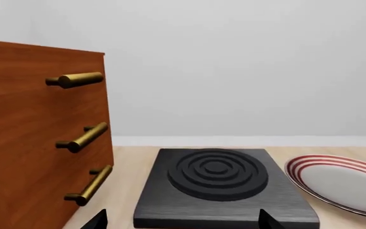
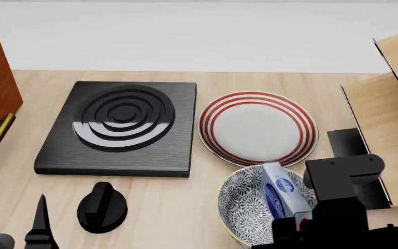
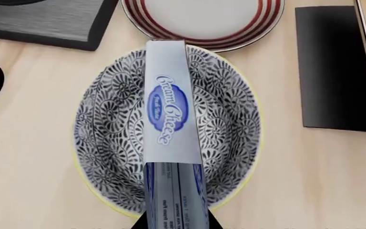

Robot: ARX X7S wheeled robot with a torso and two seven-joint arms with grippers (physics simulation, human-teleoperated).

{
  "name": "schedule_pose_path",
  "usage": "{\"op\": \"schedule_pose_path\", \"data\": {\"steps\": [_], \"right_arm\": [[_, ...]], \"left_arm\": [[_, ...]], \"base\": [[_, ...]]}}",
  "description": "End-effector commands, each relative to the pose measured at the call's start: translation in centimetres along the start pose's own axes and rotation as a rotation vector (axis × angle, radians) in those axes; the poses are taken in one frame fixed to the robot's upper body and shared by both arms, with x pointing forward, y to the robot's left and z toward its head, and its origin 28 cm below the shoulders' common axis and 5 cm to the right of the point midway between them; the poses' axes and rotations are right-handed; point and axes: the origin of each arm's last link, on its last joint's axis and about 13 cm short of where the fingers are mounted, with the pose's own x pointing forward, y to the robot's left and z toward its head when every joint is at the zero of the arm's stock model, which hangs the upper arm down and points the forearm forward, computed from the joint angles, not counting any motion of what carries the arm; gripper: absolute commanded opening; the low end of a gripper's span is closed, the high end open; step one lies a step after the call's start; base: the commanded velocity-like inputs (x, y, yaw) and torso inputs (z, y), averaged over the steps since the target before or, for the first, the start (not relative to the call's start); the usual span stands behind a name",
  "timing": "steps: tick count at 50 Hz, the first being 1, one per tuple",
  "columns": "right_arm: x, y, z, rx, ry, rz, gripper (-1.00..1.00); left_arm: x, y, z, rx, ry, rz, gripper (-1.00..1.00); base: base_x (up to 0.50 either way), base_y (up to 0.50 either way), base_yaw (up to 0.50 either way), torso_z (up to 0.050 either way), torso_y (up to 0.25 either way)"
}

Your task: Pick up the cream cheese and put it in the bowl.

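Note:
The cream cheese (image 3: pixel 170 114) is a narrow pale box with a blue oval logo, and my right gripper (image 3: pixel 175 222) is shut on its near end, a dark finger on each side. The box reaches out over the bowl (image 3: pixel 110 95), which is deep with a black-and-white floral pattern and a yellow-green rim. In the head view the cream cheese (image 2: pixel 279 194) is held tilted above the bowl (image 2: pixel 244 199), just left of my right arm (image 2: pixel 337 197). My left gripper (image 1: pixel 183 222) is open and holds nothing, its tips wide apart before the stove.
A black stove plate (image 2: pixel 116 127) lies at the left and a red-striped white plate (image 2: pixel 254 124) sits behind the bowl. A wooden cabinet with brass handles (image 1: pixel 30 133) stands far left. A black knob (image 2: pixel 102 207) and a wooden rack (image 2: pixel 393 104) are also on the table.

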Motion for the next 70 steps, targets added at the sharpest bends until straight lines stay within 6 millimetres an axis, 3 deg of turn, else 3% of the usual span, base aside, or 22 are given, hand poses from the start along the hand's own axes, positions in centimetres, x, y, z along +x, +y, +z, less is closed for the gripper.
{"op": "schedule_pose_path", "data": {"steps": [1,70], "right_arm": [[0.2,0.0,0.4,-0.005,0.010,-0.010,-1.00],[1.4,0.3,-0.2,-0.036,0.063,-0.033,-1.00]], "left_arm": [[0.0,0.0,0.1,0.005,-0.007,0.006,1.00],[0.1,0.1,-0.3,0.014,0.002,0.008,1.00]], "base": [[0.00,0.00,0.00,0.000,0.000],[0.00,0.00,0.00,0.000,0.000]]}}
